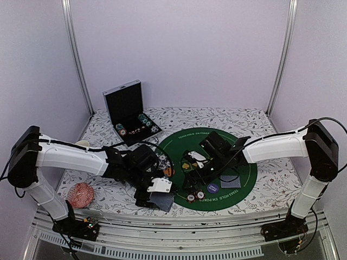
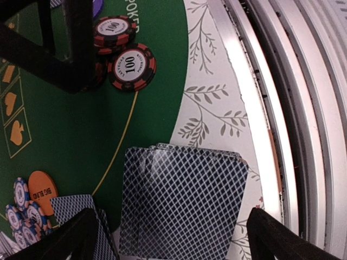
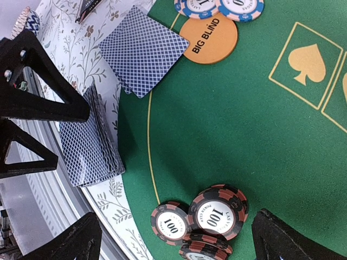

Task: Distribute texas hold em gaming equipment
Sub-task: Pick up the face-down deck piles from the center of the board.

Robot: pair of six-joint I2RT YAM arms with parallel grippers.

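Stacked playing cards [image 2: 181, 195] are lying inside the released left gripper [image 2: 172, 219], at the edge of the green mat [image 2: 65, 135]; the right gripper [image 3: 178, 216], likewise released, is hovering with red-and-black poker chips [image 3: 216, 216] inside its span.

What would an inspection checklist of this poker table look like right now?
Surface: floral cloth with a round green poker mat on it.
Job's things: card deck across the mat's edge; loose cards; red 100 chips; blue chips; orange Big Blind button.
Clutter: red patterned disc off the mat; open black case holding chips.
Tools: left tool open, fingers either side of the deck; right tool open, pointed at the red chips.
Cables: black cables along both arms.
Surroundings: pale walls, metal posts; nothing else seen.
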